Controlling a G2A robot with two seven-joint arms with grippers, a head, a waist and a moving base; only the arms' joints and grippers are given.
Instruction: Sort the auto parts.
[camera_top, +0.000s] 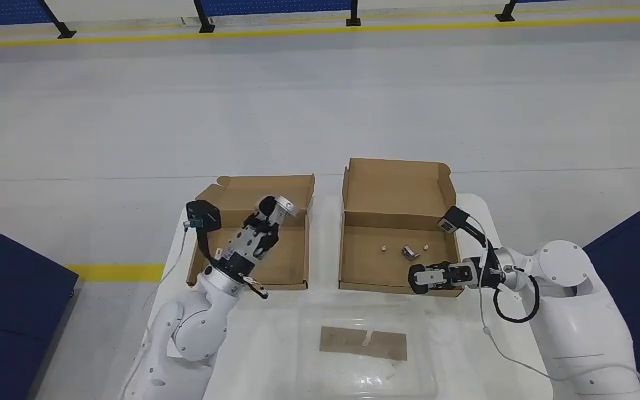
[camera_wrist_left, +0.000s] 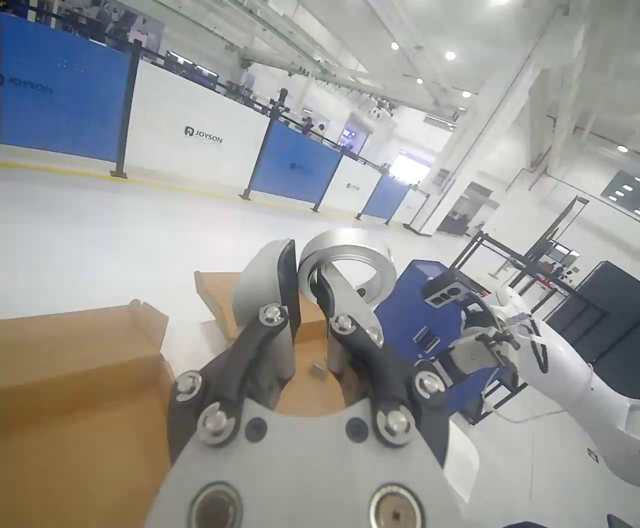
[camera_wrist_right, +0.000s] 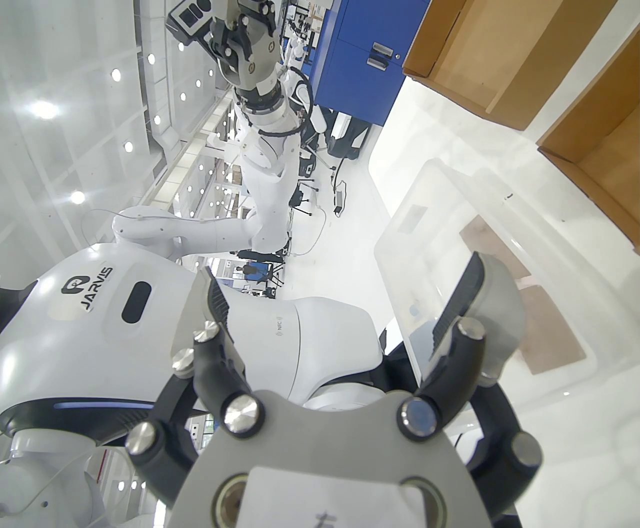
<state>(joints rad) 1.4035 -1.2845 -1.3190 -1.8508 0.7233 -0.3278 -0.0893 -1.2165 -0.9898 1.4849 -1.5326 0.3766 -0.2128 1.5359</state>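
Note:
My left gripper (camera_top: 275, 214) is shut on a silver metal ring (camera_top: 284, 206) and holds it over the left cardboard box (camera_top: 232, 222). In the left wrist view one finger (camera_wrist_left: 345, 295) passes through the ring (camera_wrist_left: 350, 250) and the other presses its outer wall. My right gripper (camera_top: 419, 277) hangs open at the front edge of the right cardboard box (camera_top: 395, 205), with nothing between its fingertips (camera_wrist_right: 470, 285). Three small parts (camera_top: 410, 250) lie on that box's floor.
A clear plastic bin (camera_top: 420, 372) stands at the table's front middle with a flat cardboard piece (camera_top: 363, 342) in it; the right wrist view shows the bin (camera_wrist_right: 425, 200) beyond the fingers. Both boxes have raised lids at the back.

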